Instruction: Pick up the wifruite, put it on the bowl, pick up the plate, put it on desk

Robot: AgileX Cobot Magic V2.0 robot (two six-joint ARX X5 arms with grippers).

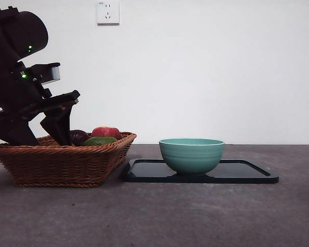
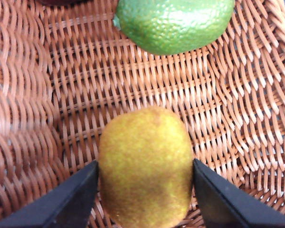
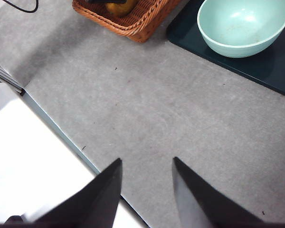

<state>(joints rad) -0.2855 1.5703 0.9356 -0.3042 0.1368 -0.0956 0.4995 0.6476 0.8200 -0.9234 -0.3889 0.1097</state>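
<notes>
The wifruite, a yellow-brown fuzzy oval, lies on the floor of the brown wicker basket. My left gripper reaches down into the basket, its two black jaws at the fruit's two sides, opening. In the front view the left gripper sits at the basket's left end and the fruit is hidden behind the rim. The teal bowl stands empty on the black plate, right of the basket. My right gripper hangs open above the bare desk.
A green lime, a red apple and a dark fruit also lie in the basket. The desk's edge and a white surface lie near the right gripper. A wall socket is behind.
</notes>
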